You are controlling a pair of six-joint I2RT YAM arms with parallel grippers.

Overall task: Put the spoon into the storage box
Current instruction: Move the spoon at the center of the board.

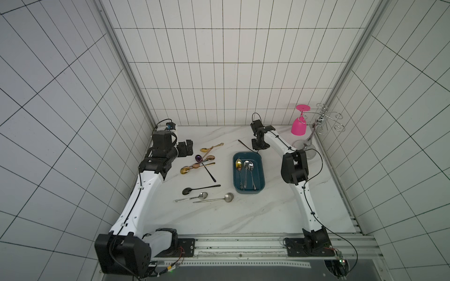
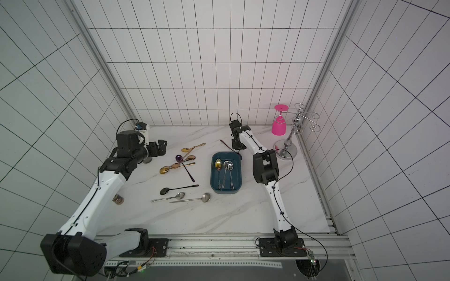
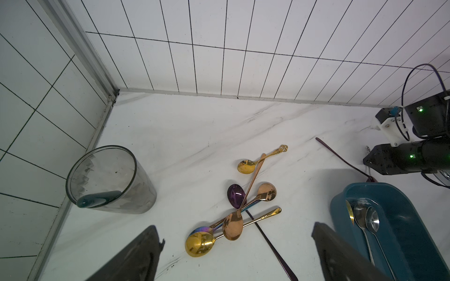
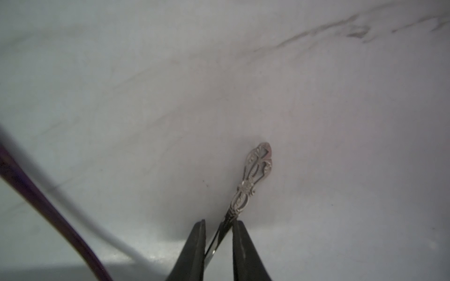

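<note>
At the bench's far edge, the right tool (image 1: 260,145) pointing down just past the far rim of the storage box (image 1: 260,176). Straddles the ornate silver handle of the spoon (image 4: 253,180) in the right wrist view, fingers (image 4: 194,248) close on either side with slivers of gap showing (pinched or merely flanked, cannot tell). Places that spoon outside the box, over bare bench beside its far rim; hidden under the tool in both top views. Alongside, a long dark purple spoon (image 3: 341,158), bowl end just at the box's far rim.

Inside the box: a gold spoon (image 1: 239,165) and a pair of silver spoons (image 1: 246,166), bowls toward the far edge.

Near the far left corner, the left tool (image 3: 236,227) spread wide and gripping nothing, just beside a heap of gold, rose and purple spoons (image 1: 202,160). Close to the left edge, a smoky glass cup (image 3: 109,180). Toward the front edge, a black spoon (image 1: 187,191), a small silver spoon (image 1: 202,195) and a round-bowled silver spoon (image 1: 229,197). In the far right corner, a pink goblet (image 1: 299,124) hanging upside down on a chrome rack (image 2: 285,151).
</note>
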